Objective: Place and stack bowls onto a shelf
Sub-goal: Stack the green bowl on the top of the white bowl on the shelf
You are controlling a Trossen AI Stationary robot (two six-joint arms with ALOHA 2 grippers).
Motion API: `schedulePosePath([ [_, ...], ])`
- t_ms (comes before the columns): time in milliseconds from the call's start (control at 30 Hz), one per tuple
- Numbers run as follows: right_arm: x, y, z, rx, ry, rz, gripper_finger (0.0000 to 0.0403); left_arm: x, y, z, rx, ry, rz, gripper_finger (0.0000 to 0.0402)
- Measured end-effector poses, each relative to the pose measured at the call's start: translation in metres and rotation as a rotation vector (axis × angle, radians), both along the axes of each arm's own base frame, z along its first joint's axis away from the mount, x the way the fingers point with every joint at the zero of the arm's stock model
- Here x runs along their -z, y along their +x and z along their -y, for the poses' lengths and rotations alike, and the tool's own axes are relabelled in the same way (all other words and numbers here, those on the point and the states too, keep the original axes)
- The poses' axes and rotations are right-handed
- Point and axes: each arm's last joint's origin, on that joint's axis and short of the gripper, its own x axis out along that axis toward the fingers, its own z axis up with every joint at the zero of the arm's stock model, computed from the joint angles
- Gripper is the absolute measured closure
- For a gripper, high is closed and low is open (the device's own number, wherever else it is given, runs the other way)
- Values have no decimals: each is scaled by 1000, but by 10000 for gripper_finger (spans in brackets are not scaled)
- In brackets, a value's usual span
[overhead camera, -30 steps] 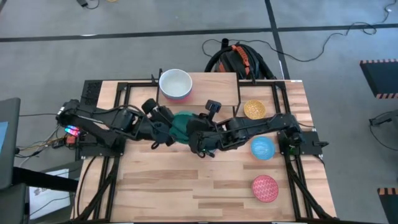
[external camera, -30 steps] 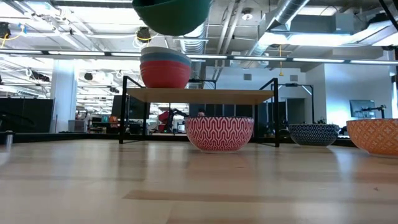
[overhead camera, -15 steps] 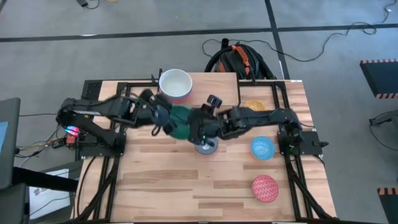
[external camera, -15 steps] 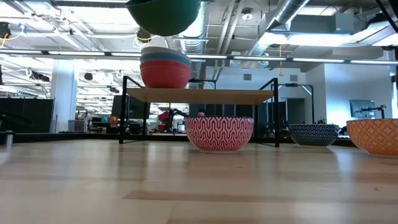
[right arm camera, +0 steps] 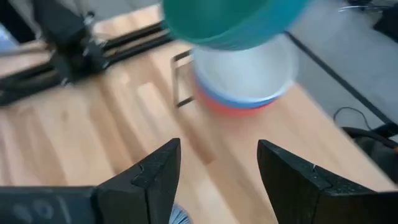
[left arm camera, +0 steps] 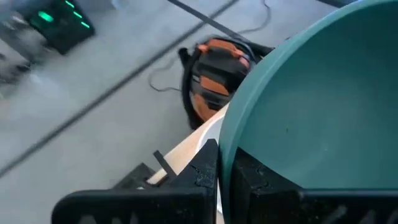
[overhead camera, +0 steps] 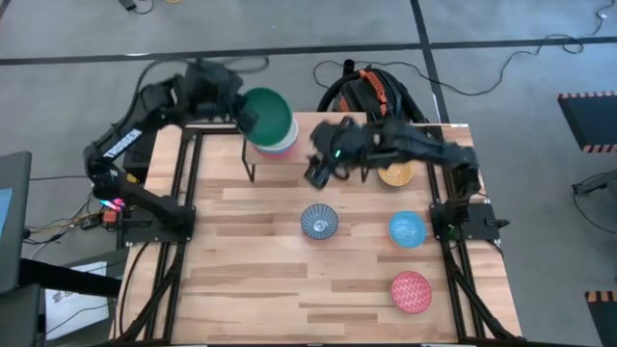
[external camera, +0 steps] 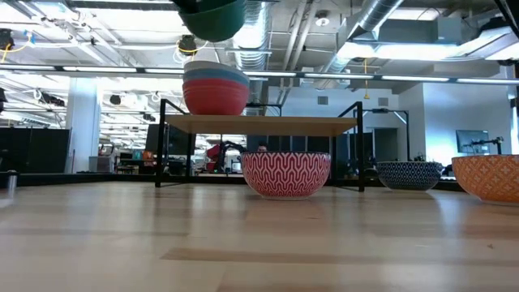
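Left gripper (overhead camera: 241, 109) pinches the rim of the green bowl (overhead camera: 267, 114), holding it in the air right above the stack of bowls (external camera: 215, 88) on the shelf (external camera: 261, 125), not touching it. Right gripper (overhead camera: 318, 172) hangs over the shelf's middle, fingers about half open and empty. On the table (overhead camera: 251, 280) sit the blue-white patterned bowl (overhead camera: 319, 222), light blue bowl (overhead camera: 407, 229), yellow bowl (overhead camera: 395, 173) and pink-red patterned bowl (overhead camera: 412, 291).
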Motion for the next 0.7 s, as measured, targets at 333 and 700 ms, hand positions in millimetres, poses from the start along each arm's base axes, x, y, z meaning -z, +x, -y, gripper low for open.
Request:
schedulePosePath([
  [333, -9, -16, 57, 80, 142, 63, 163, 33, -1, -73, 52, -230, -44, 401],
  [700, -5, -14, 65, 45, 159, 38, 163, 81, 25, -105, 92, -466, -127, 401],
])
